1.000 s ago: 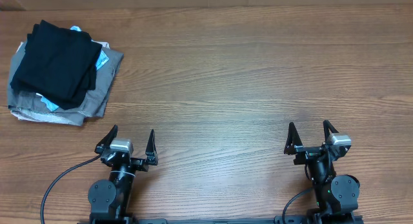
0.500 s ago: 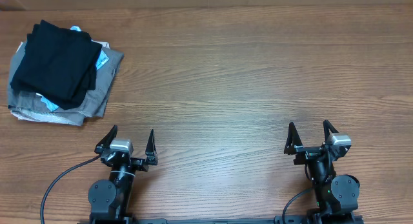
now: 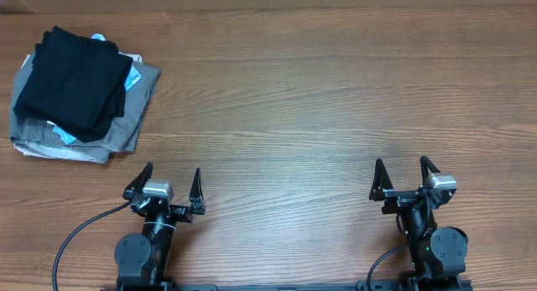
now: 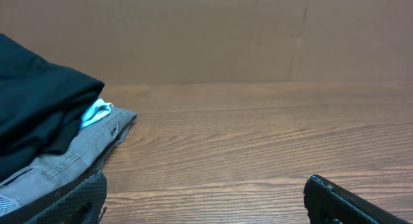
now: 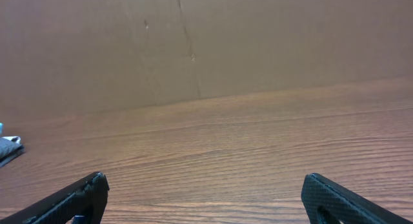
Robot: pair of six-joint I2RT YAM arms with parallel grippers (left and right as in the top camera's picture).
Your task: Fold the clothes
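The clothes, a black T-shirt, lie folded into a thick bundle on top of a pile at the table's far left. The left wrist view shows the same black T-shirt at its left edge. My left gripper stands open near the front edge, well below and to the right of the pile, with only bare wood between its fingers. At the front right my right gripper is open too, nothing in it, far from the pile.
Under the black shirt lie a light-blue garment and a grey garment. A brown cardboard wall closes off the table's far edge. A black cable runs from the left arm's base.
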